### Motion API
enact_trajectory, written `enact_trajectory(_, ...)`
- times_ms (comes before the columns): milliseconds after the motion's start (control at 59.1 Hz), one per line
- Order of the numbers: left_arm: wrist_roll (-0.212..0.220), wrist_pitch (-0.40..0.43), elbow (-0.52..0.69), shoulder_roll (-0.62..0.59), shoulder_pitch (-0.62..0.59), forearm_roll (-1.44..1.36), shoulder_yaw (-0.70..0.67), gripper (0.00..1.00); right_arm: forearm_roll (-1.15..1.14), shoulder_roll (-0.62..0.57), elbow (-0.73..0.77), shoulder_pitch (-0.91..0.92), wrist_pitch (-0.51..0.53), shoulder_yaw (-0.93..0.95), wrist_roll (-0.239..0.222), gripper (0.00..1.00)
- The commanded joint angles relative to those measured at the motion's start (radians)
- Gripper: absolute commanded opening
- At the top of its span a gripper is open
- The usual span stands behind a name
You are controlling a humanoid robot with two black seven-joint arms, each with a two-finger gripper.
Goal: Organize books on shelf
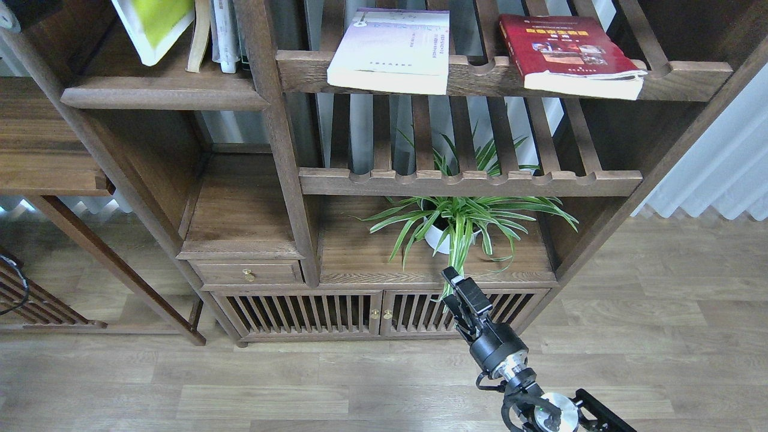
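We see three thin paperbacks. The yellow-green book (pixel 157 27) stands tilted on the solid dark-brown wooden shelf (pixel 162 96) at top left, leaning against a few upright books (pixel 219 33); its top is cut off by the edge of view. The shelf board is flat, grainy, with a thick rounded front lip. The pale lavender-white book (pixel 393 51) and the dark red book (pixel 567 54) lie flat on the upper slatted rack (pixel 480 75), their soft page edges overhanging its scalloped front rail. A second slatted rack (pixel 468 180) sits below, and under it one spider plant (pixel 462 219) in a white pot.

Our right gripper (pixel 459 288), black and boxy, hangs low before the cabinet doors, well apart from all three books; its fingers look drawn together, holding nothing. A dark shape in the top left corner may be our left arm, but we cannot make out that gripper
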State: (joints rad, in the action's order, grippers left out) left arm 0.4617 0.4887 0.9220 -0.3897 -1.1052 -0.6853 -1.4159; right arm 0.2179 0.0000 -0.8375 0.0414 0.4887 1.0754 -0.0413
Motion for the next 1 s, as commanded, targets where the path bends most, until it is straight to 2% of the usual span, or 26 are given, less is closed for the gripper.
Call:
enact_trajectory(0, -0.002, 0.000, -0.038, 0.029, -0.021, -0.019, 0.002, 0.06, 0.001, 0.000, 0.000, 0.000, 0.000, 0.000, 0.000, 0.98)
enact_trajectory(271, -0.002, 0.000, -0.130, 0.069, -0.067, -0.033, 0.003, 0.05, 0.001, 0.000, -0.002, 0.000, 0.000, 0.000, 0.000, 0.98)
enact_trajectory(981, -0.003, 0.000, -0.132, -0.017, -0.077, -0.031, 0.071, 0.05, 0.008, 0.000, -0.029, 0.000, 0.000, 0.000, 0.000, 0.98)
